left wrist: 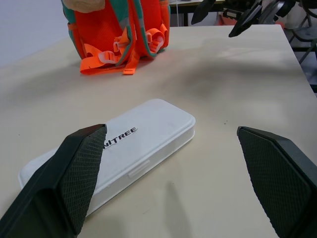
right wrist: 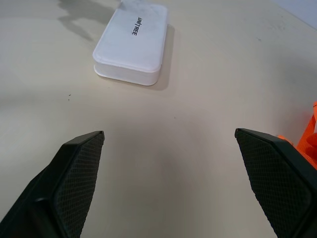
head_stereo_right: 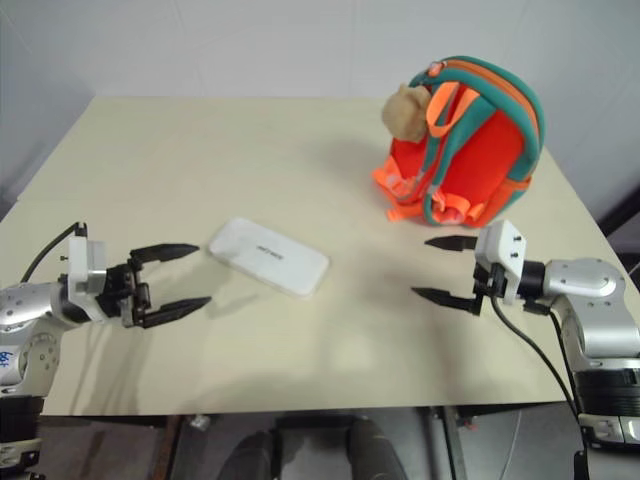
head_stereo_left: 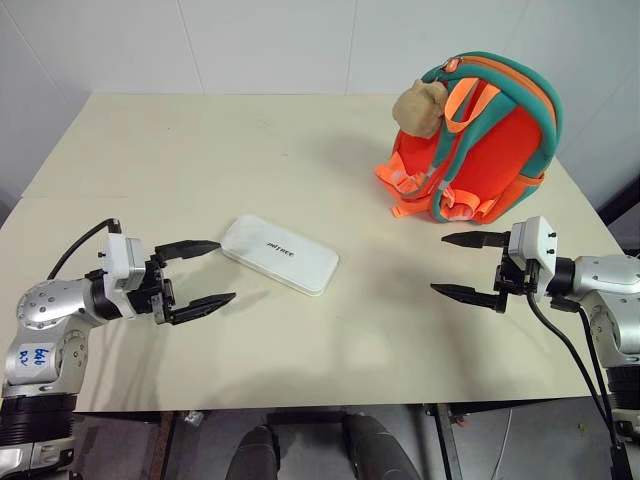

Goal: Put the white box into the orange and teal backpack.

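Observation:
The white box (head_stereo_left: pixel 280 254) lies flat on the table near the middle, dark lettering on its lid. It also shows in the wrist views (left wrist: pixel 124 148) (right wrist: pixel 132 43). My left gripper (head_stereo_left: pixel 203 274) hovers open just left of the box's near end, one fingertip (head_stereo_left: pixel 205 246) close to the corner, nothing between its fingers. The orange and teal backpack (head_stereo_left: pixel 483 135) stands upright at the far right, a tan plush toy (head_stereo_left: pixel 420 106) hanging on it. My right gripper (head_stereo_left: pixel 470 265) is open in front of the backpack, well apart from the box.
The cream table (head_stereo_left: pixel 200 150) stretches wide behind and left of the box. Its front edge (head_stereo_left: pixel 330 405) runs just below both arms. Orange webbing straps (head_stereo_left: pixel 400 185) trail from the backpack's base onto the tabletop.

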`<state>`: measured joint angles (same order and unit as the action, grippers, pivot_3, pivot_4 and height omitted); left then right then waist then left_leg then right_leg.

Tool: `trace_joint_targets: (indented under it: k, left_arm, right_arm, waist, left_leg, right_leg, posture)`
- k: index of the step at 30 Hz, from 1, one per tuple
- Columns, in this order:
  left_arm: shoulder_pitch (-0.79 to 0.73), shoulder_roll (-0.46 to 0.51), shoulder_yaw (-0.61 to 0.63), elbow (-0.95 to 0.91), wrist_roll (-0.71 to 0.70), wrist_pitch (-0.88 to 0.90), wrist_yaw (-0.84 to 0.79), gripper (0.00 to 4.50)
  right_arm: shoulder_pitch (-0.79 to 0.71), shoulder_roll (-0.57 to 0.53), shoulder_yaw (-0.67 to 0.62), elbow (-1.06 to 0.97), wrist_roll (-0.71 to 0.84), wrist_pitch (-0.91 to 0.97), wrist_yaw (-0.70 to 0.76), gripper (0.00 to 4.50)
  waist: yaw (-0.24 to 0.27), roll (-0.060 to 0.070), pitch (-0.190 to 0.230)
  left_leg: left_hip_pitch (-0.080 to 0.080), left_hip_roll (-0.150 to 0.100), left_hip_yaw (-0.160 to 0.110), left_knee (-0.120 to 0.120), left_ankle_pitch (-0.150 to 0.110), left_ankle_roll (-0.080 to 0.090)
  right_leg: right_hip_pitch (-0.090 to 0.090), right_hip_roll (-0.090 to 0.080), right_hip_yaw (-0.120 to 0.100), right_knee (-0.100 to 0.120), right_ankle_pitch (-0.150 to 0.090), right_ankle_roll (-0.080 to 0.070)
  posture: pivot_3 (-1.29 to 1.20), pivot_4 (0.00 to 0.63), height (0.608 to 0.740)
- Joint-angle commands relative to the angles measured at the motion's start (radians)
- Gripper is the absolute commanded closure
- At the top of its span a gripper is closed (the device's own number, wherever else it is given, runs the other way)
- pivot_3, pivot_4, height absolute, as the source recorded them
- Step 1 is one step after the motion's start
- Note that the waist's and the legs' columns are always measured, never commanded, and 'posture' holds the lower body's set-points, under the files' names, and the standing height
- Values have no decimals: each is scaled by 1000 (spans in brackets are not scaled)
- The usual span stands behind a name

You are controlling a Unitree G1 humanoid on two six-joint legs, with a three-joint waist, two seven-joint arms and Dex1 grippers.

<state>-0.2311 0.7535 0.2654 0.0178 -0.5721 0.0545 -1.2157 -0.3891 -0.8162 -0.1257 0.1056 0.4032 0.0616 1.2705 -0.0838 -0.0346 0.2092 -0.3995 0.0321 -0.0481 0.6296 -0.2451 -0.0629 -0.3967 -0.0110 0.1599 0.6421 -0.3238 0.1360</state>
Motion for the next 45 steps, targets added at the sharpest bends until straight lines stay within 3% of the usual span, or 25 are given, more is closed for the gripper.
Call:
trace_joint_targets:
  k: [1, 9, 12, 24, 25, 36, 45]
  left_arm:
    - [-18, 14, -5, 1, 12, -14, -23, 0]
    - [-89, 11, -14, 89, 70, -58, -4, 0]
    - [-156, 8, -14, 189, 134, -130, 33, 520]
    - [-356, -4, -51, 548, 302, -331, 153, 4148]
    - [-371, -1, -56, 572, 316, -336, 165, 4460]
    - [-485, -64, -118, 837, 448, -340, 349, 4460]
    - [-495, -128, -127, 843, 435, -358, 323, 4460]
  right_arm:
    - [-39, 15, -6, 19, 1, -28, -6, 22]
    - [-57, 74, 58, -24, -65, -19, -81, 22]
    - [-38, 119, 93, -87, -113, 15, -180, 552]
    - [-42, 317, 246, -112, -262, 68, -411, 4496]
    - [-44, 330, 255, -112, -267, 79, -421, 4500]
    - [-66, 453, 363, -62, -343, 194, -517, 4500]
    - [-73, 504, 367, -58, -343, 211, -549, 4500]
  waist:
    - [-1, 0, 0]
    - [0, 0, 0]
    - [0, 0, 0]
    - [1, 0, 0]
    - [1, 0, 0]
    - [0, 0, 0]
    - [2, -1, -1]
  left_leg:
    - [0, 0, 0, 0, 0, 0]
    - [1, 0, 0, 0, 0, 0]
    - [1, 0, 0, 1, 0, 0]
    - [0, 0, -1, 1, 0, 0]
    - [0, 0, -1, 1, 0, 0]
    - [-1, -1, -3, 1, 0, 0]
    - [-4, -1, -4, 2, 2, -3]
  right_leg:
    - [0, 0, 0, 0, 0, 0]
    - [0, 0, 0, 1, 0, 0]
    - [0, 1, 0, 2, 0, 0]
    - [-1, 1, 0, 3, 0, 0]
    - [-1, 1, 0, 3, 0, 0]
    - [-2, 1, -3, 5, 0, 0]
    - [-7, 1, -3, 10, 0, -1]
  posture:
    - [0, 150, 740]
    - [0, 150, 740]
    - [0, 150, 740]
    - [0, 150, 740]
    - [0, 150, 740]
    - [0, 150, 740]
    - [0, 150, 740]
